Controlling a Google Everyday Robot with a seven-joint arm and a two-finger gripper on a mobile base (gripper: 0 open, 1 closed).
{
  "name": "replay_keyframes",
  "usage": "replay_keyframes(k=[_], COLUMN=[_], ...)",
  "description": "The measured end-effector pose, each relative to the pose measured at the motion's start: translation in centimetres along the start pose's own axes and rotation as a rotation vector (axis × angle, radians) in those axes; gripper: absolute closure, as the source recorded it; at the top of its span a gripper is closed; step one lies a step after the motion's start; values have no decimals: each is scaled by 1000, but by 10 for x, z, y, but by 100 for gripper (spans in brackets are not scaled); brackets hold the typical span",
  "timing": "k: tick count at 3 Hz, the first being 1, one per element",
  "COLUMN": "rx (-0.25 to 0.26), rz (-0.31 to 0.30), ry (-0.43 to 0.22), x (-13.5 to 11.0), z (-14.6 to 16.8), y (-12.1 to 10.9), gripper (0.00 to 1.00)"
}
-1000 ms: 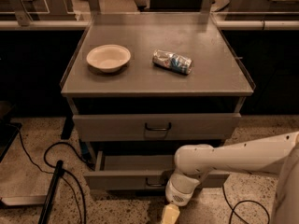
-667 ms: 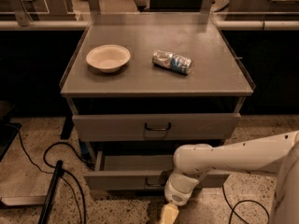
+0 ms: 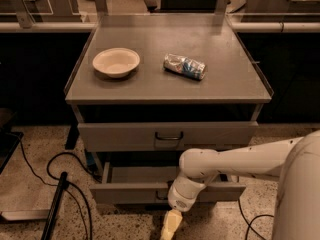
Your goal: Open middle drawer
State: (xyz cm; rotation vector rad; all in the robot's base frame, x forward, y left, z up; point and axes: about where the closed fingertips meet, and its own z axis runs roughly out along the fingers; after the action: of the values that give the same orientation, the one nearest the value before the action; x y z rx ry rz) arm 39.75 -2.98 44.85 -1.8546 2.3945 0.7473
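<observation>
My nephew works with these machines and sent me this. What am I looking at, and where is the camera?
One camera looks down on a grey cabinet with drawers; where it is mounted isn't on record. The white tube coming in from the right is the robot's arm. Its gripper, the yellowish tip, hangs low in front of the middle drawer, which is pulled partly out. On top lie a pale bowl and a crushed can, side by side but apart. Whether the gripper holds anything does not show.
</observation>
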Motion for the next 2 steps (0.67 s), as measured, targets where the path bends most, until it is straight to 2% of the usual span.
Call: replay_keyframes(k=[2], rx=[-25], rz=[-33], ry=[-16], x=[-19], z=[8], y=[-9], gripper=[0])
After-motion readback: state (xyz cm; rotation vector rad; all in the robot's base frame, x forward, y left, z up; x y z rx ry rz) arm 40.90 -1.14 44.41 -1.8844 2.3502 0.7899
